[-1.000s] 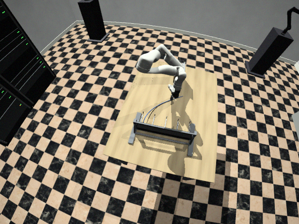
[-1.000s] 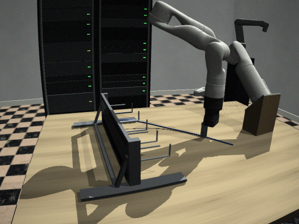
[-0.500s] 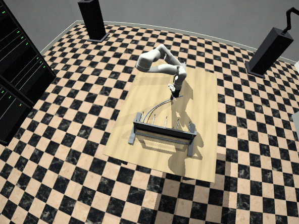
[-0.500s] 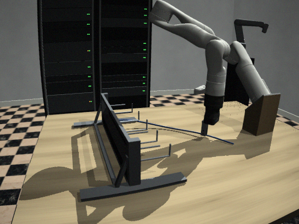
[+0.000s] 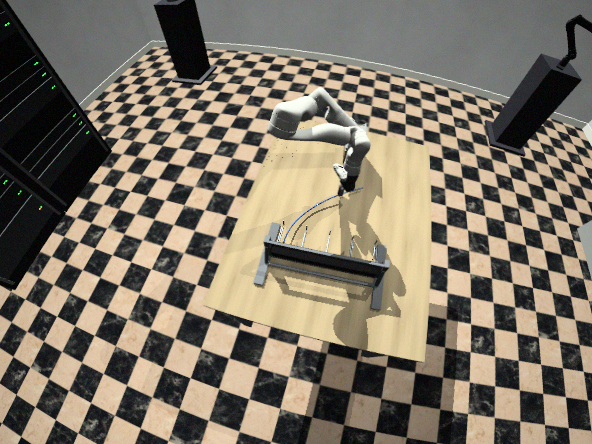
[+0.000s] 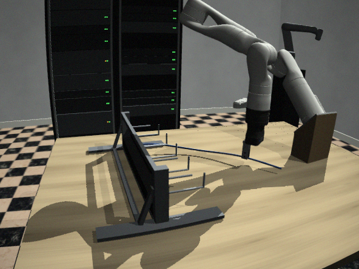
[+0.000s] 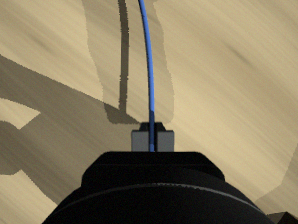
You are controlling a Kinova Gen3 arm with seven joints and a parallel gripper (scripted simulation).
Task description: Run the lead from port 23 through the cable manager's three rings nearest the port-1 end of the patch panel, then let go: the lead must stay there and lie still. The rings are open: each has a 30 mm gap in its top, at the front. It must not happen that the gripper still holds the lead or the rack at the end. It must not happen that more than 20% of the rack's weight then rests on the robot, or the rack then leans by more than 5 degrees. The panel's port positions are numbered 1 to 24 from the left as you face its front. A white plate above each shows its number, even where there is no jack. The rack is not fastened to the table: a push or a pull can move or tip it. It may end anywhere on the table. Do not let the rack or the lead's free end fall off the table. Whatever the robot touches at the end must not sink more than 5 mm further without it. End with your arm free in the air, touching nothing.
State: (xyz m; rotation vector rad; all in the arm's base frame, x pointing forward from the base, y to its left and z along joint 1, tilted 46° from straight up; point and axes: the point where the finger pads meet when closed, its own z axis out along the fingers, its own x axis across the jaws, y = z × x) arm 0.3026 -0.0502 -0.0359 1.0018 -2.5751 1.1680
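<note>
Blue lead [image 6: 209, 151] clamped in the gripper [image 6: 245, 152], off the table.

I see it sag from the rack [image 6: 157, 182]'s far end across to the fingers, short tail past them; rings [image 6: 204, 179] look unthreaded.

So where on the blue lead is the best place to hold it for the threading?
Where the hand is already shut on it, from above: the lead is thin and hangs just over the table, so a vertical pinch works. Only a short tail trails past the fingers, likely easy to steer toward the rings.
</note>
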